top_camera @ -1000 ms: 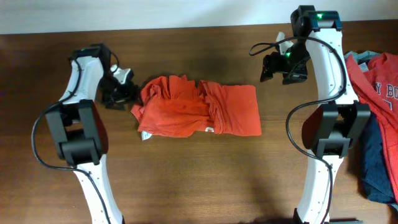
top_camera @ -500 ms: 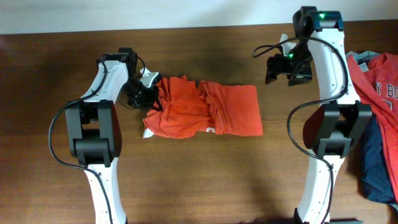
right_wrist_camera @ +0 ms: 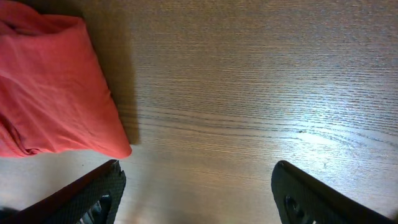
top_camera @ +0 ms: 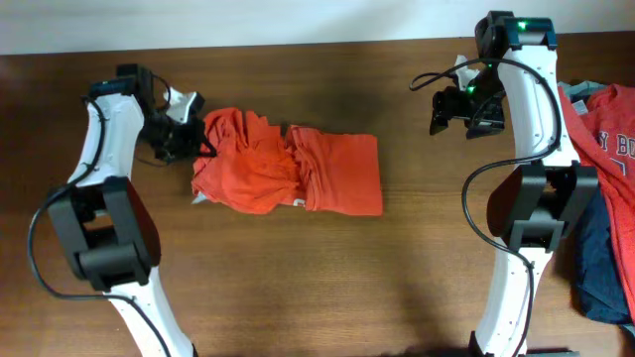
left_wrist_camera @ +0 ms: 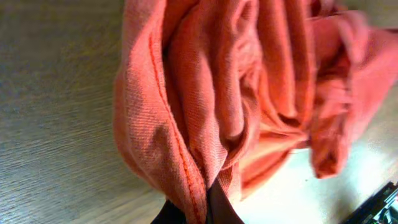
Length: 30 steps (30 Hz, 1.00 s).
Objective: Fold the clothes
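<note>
An orange-red T-shirt [top_camera: 288, 174] lies crumpled and partly folded on the wooden table [top_camera: 317, 278], left of centre. My left gripper [top_camera: 198, 146] is at the shirt's upper left edge, shut on a hemmed fold of the orange cloth [left_wrist_camera: 186, 143], which bunches up in front of the left wrist camera. My right gripper [top_camera: 448, 107] hovers over bare wood to the right of the shirt, open with nothing between its fingers [right_wrist_camera: 93, 196]. In the right wrist view the shirt's corner [right_wrist_camera: 56, 99] lies at the upper left, apart from the gripper.
More clothes are piled at the table's right edge: a red garment with white lettering [top_camera: 607, 134] over a navy one [top_camera: 600, 263]. The table's far edge meets a pale wall [top_camera: 248, 20] at the top.
My left gripper has shut on the shirt's left edge and pulled it to the left. The whole shirt has slid left with it. The right arm has barely moved.
</note>
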Each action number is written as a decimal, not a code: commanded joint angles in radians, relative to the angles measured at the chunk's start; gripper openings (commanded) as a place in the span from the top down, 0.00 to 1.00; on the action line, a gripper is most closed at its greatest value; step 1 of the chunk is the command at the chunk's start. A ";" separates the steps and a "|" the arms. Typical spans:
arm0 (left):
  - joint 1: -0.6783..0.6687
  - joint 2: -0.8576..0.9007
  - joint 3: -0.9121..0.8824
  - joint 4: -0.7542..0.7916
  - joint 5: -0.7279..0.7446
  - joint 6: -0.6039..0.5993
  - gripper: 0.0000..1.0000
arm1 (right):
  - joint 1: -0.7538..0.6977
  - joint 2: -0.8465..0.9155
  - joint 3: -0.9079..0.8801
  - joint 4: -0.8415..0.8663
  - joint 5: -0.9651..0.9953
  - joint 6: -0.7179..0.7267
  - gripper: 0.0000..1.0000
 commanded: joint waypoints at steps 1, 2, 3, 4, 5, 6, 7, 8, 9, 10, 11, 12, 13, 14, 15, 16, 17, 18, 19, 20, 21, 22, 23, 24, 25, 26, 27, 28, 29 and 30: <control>-0.054 -0.057 -0.002 0.019 0.055 -0.007 0.99 | -0.006 -0.011 0.019 -0.006 -0.002 -0.003 0.21; -0.067 -0.058 -0.002 0.027 0.066 -0.007 0.99 | -0.006 -0.011 0.019 -0.006 -0.002 -0.003 0.21; -0.098 -0.059 -0.002 0.044 0.096 -0.007 0.99 | -0.006 -0.011 0.019 -0.006 -0.002 -0.003 0.21; -0.126 -0.059 -0.002 0.057 0.108 -0.007 0.99 | -0.006 -0.011 0.019 -0.006 -0.002 -0.003 0.21; -0.146 -0.059 -0.002 0.066 0.108 -0.007 0.99 | -0.006 -0.011 0.019 -0.006 -0.002 -0.003 0.21; -0.195 -0.059 -0.002 0.093 0.108 -0.013 1.00 | -0.006 -0.011 0.019 -0.008 -0.006 -0.003 0.21; -0.223 -0.059 -0.002 0.109 0.108 -0.026 0.99 | -0.006 -0.011 0.019 -0.010 -0.006 -0.003 0.21; -0.272 -0.059 -0.002 0.137 0.108 -0.045 0.99 | -0.006 -0.011 0.019 -0.010 -0.005 -0.003 0.21; -0.296 -0.059 -0.002 0.150 0.108 -0.047 0.99 | -0.006 -0.011 0.019 -0.010 -0.005 -0.003 0.21; -0.323 -0.059 -0.002 0.162 0.108 -0.047 0.99 | -0.006 -0.011 0.019 -0.010 -0.005 -0.003 0.21; -0.350 -0.059 -0.001 0.173 0.108 -0.047 0.99 | -0.006 -0.011 0.019 -0.009 -0.005 -0.003 0.21; -0.377 -0.059 0.000 0.183 0.108 -0.047 0.99 | -0.006 -0.011 0.019 -0.010 -0.005 -0.003 0.21; -0.399 -0.059 0.000 0.193 0.108 -0.047 1.00 | -0.006 -0.011 0.019 -0.010 -0.005 -0.003 0.21; -0.423 -0.059 0.000 0.205 0.104 -0.047 0.99 | -0.006 -0.011 0.019 -0.010 -0.005 -0.003 0.21; -0.443 -0.059 0.000 0.213 0.096 -0.048 0.99 | -0.006 -0.011 0.019 -0.010 -0.005 -0.003 0.21; -0.470 -0.059 0.000 0.227 0.096 -0.060 0.99 | -0.006 -0.011 0.019 -0.010 -0.005 -0.003 0.21; -0.483 -0.059 0.000 0.235 0.094 -0.067 0.99 | -0.006 -0.011 0.019 -0.010 -0.005 -0.003 0.21; -0.492 -0.059 0.000 0.241 0.089 -0.072 0.99 | -0.006 -0.011 0.019 -0.010 -0.005 -0.003 0.21; -0.505 -0.059 0.000 0.250 0.089 -0.074 0.99 | -0.006 -0.011 0.019 -0.010 -0.005 -0.003 0.21; -0.519 -0.059 0.000 0.263 0.089 -0.080 1.00 | -0.006 -0.011 0.019 -0.010 -0.005 -0.003 0.21; -0.530 -0.059 0.000 0.277 0.089 -0.098 0.99 | -0.006 -0.011 0.019 -0.010 -0.006 -0.003 0.21; -0.541 -0.059 0.000 0.296 0.089 -0.111 0.99 | -0.006 -0.011 0.019 -0.010 -0.006 -0.003 0.21; -0.551 -0.059 0.000 0.312 0.089 -0.120 0.99 | -0.006 -0.011 0.019 -0.010 -0.006 -0.003 0.21; -0.563 -0.059 0.000 0.329 0.089 -0.130 0.99 | -0.006 -0.011 0.019 -0.010 -0.006 -0.003 0.21; -0.569 -0.059 0.000 0.336 0.089 -0.137 0.99 | -0.006 -0.011 0.019 -0.010 -0.006 -0.003 0.21; -0.579 -0.059 0.000 0.349 0.088 -0.143 1.00 | -0.006 -0.011 0.019 -0.010 -0.006 -0.003 0.21; -0.588 -0.059 0.000 0.357 0.089 -0.143 0.99 | -0.006 -0.011 0.019 -0.010 -0.006 -0.003 0.21; -0.599 -0.059 0.000 0.369 0.088 -0.147 0.98 | -0.006 -0.011 0.019 -0.010 -0.006 -0.003 0.21; -0.607 -0.059 0.000 0.380 0.084 -0.158 0.66 | -0.006 -0.011 0.019 -0.010 -0.006 -0.003 0.21; -0.615 -0.059 0.000 0.390 0.082 -0.164 0.43 | -0.006 -0.011 0.019 -0.010 -0.006 -0.003 0.21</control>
